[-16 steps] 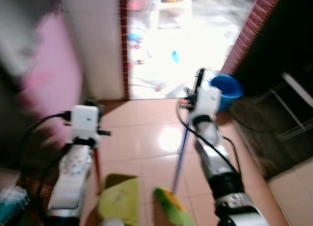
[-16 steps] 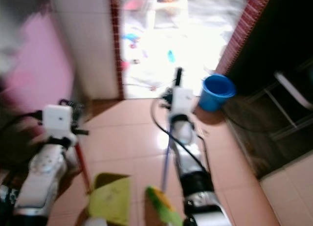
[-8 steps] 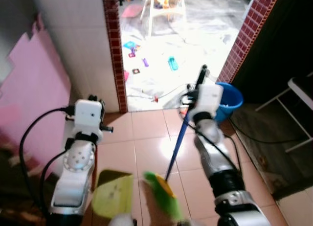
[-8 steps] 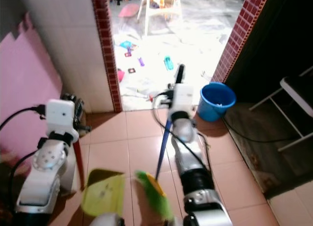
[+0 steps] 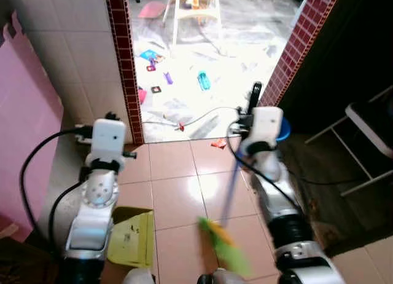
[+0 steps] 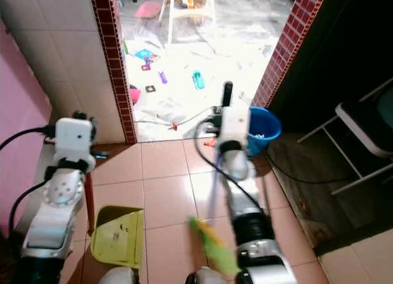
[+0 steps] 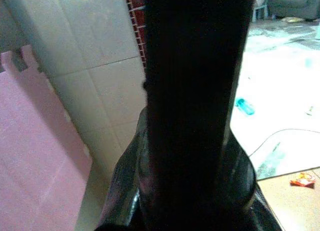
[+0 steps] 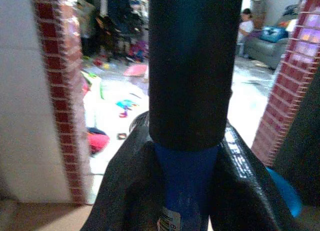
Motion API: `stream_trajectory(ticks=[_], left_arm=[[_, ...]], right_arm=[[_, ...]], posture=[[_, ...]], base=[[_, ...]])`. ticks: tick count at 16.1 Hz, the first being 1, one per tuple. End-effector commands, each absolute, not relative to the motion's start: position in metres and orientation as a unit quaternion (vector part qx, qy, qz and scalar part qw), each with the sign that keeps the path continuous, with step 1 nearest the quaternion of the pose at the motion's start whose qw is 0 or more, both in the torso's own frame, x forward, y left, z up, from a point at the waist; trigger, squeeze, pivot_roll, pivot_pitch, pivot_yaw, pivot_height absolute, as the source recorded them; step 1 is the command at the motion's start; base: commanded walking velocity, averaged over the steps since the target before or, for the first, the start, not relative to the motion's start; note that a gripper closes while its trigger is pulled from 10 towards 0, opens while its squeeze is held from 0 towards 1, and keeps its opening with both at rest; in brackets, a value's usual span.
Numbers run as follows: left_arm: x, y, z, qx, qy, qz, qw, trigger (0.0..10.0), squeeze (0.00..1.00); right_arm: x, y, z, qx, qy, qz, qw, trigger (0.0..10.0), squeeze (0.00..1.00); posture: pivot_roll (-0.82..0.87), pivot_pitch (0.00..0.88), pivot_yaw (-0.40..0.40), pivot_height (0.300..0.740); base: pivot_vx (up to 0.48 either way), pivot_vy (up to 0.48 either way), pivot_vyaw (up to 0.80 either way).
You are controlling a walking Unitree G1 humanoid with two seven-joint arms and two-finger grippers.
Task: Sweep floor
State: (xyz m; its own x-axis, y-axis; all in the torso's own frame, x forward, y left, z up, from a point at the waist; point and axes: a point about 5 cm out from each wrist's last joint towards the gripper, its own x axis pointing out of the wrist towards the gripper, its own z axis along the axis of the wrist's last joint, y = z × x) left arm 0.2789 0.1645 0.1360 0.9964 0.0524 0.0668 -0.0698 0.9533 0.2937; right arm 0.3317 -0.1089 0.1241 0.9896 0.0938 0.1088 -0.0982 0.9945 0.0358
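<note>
Left eye view: right gripper [image 5: 253, 106] clamping blue broom handle [image 5: 231, 181], green-yellow broom head [image 5: 224, 247] blurring low over tiled floor [image 5: 178, 198]. Red wrapper scrap [image 5: 219, 143] lying near doorway, not yet swept.

Right eye view: left gripper [image 6: 77, 118] carrying red-handled yellow dustpan [image 6: 116, 236], pan looking nearly empty. Judging sweep as barely begun. Blue bucket [image 6: 264, 130] standing just behind right arm.

Left wrist view: fingers [image 7: 125, 181] wrapping dark dustpan handle [image 7: 195, 91].

Right wrist view: fingers [image 8: 120, 191] squeezing broom shaft. Litter showing beyond doorway.
</note>
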Motion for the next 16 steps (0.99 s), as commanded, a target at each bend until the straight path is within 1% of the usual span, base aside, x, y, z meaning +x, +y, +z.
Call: stream_trajectory(ticks=[1,2,3,4,5,7,9,10,12,14,15,16], left_arm=[[0.280,0.160,0.139,0.136,-0.041,0.026,0.990,10.0,0.00],[0.279,0.162,0.138,0.130,-0.038,0.038,0.990,10.0,0.00],[0.277,0.164,0.138,0.129,-0.036,0.039,0.990,10.0,0.00],[0.277,0.166,0.137,0.125,-0.033,0.040,0.991,10.0,0.00],[0.278,0.167,0.136,0.131,-0.025,0.035,0.990,10.0,0.00],[0.283,0.161,0.136,0.157,-0.019,-0.002,0.987,10.0,0.00],[0.291,0.157,0.141,0.177,-0.027,-0.037,0.983,10.0,0.00],[0.293,0.154,0.144,0.180,-0.033,-0.049,0.982,10.0,0.00],[0.295,0.150,0.148,0.198,-0.040,-0.056,0.978,10.0,0.00],[0.292,0.151,0.147,0.205,-0.046,-0.039,0.977,10.0,0.00],[0.289,0.154,0.148,0.207,-0.049,-0.015,0.977,10.0,0.00],[0.286,0.156,0.149,0.207,-0.050,0.000,0.977,10.0,0.00]], right_arm=[[0.333,-0.112,0.125,0.023,-0.056,0.045,0.997,10.0,0.00],[0.332,-0.113,0.123,0.025,-0.054,0.047,0.997,10.0,0.00],[0.333,-0.115,0.123,0.025,-0.056,0.043,0.997,10.0,0.00],[0.334,-0.117,0.123,0.027,-0.057,0.036,0.997,10.0,0.00],[0.334,-0.121,0.123,0.036,-0.061,0.010,0.997,10.0,0.00],[0.331,-0.123,0.121,0.048,-0.068,-0.019,0.996,10.0,0.00],[0.328,-0.121,0.117,0.054,-0.067,-0.031,0.996,10.0,0.00],[0.328,-0.120,0.117,0.055,-0.068,-0.032,0.996,10.0,0.00],[0.329,-0.118,0.119,0.043,-0.071,-0.021,0.996,10.0,0.00],[0.331,-0.117,0.119,0.028,-0.067,0.005,0.997,10.0,0.00],[0.333,-0.115,0.120,0.017,-0.065,0.032,0.997,10.0,0.00],[0.335,-0.114,0.121,0.012,-0.064,0.046,0.997,10.0,0.00]], posture=[[0.09,0.000,-0.078,0.740],[0.10,0.000,-0.068,0.740],[0.11,0.000,-0.030,0.740],[0.11,0.000,-0.009,0.740],[0.11,0.000,0.050,0.740],[0.10,0.000,0.122,0.740],[0.09,0.000,0.152,0.740],[0.09,0.000,0.148,0.740],[0.08,0.000,0.098,0.740],[0.09,0.000,0.037,0.740],[0.12,0.000,-0.011,0.740],[0.14,0.000,-0.038,0.740]], base=[[0.000,0.000,0.00],[0.000,0.000,0.00],[0.000,0.000,0.00],[0.000,0.000,0.00],[0.000,0.000,0.00],[0.000,0.000,0.00],[0.000,0.000,0.00],[0.000,0.000,0.00],[0.000,0.000,0.00],[0.000,0.000,0.00],[0.000,0.000,0.00],[0.000,0.000,0.00]])
